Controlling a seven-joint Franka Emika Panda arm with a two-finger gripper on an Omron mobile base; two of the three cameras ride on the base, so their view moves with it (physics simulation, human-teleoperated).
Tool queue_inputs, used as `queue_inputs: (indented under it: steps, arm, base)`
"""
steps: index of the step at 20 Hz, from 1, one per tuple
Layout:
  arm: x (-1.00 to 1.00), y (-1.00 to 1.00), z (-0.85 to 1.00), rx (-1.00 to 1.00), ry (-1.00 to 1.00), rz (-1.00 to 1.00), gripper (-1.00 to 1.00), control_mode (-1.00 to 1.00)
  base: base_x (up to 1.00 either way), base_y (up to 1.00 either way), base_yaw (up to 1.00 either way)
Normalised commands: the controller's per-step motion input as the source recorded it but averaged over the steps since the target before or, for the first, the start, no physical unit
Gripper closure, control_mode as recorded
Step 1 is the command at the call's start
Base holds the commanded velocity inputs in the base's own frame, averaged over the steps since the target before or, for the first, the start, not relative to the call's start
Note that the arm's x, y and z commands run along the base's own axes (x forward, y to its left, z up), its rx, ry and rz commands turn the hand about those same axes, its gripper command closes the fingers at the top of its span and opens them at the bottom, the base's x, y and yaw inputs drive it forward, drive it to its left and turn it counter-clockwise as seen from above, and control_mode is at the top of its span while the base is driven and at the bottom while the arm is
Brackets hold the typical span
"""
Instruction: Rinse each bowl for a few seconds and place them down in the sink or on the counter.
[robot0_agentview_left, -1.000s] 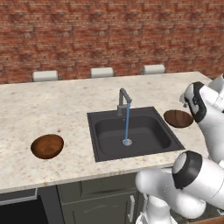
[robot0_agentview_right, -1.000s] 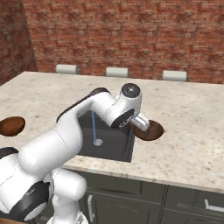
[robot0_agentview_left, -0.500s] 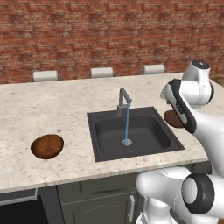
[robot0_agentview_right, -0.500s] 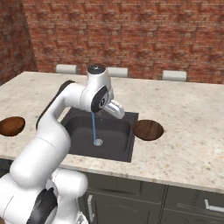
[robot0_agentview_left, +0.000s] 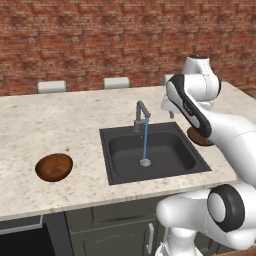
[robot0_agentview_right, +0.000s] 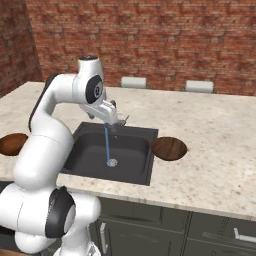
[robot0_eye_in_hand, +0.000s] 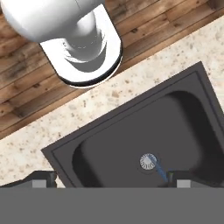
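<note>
One wooden bowl (robot0_agentview_left: 54, 167) rests upright on the counter (robot0_agentview_left: 50, 125) left of the sink (robot0_agentview_left: 120, 150). The other bowl (robot0_agentview_right: 169, 148) sits on the counter just right of the sink, partly behind my arm in the left base view. Water runs from the grey faucet (robot0_agentview_left: 141, 112) down to the drain (robot0_eye_in_hand: 148, 161). My gripper (robot0_agentview_right: 119, 123) hangs open above the sink near the faucet, with nothing between its fingers. In the hand view the gripper (robot0_eye_in_hand: 111, 180) looks straight down into the black basin (robot0_eye_in_hand: 183, 113).
A red brick wall (robot0_agentview_left: 100, 40) with several pale chair backs in front of it runs behind the counter. Dark cabinets (robot0_agentview_right: 150, 225) stand under the front edge. Broad beige counter (robot0_agentview_right: 220, 130) stretches to the right of the sink. Wooden floor (robot0_eye_in_hand: 26, 87) lies beyond the counter edge.
My arm has swung away from the bowl right of the sink and over to the basin by the faucet. That bowl stays on the counter. The gripper stays open.
</note>
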Motion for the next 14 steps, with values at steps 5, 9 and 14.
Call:
queue_inputs:
  steps: [5, 9, 14]
  arm:
    - [0.0, 0.72, 0.01, 0.05, 0.2, 0.09, -1.0, -1.0]
    - [-0.01, 0.75, -0.05, 0.03, 0.11, 0.09, -1.0, -1.0]
    - [-0.04, 0.7, -0.27, 0.0, 0.01, 0.05, -1.0, -1.0]
  base:
    - [0.0, 0.0, 0.0]
    - [0.0, 0.0, 0.0]
    - [0.0, 0.0, 0.0]
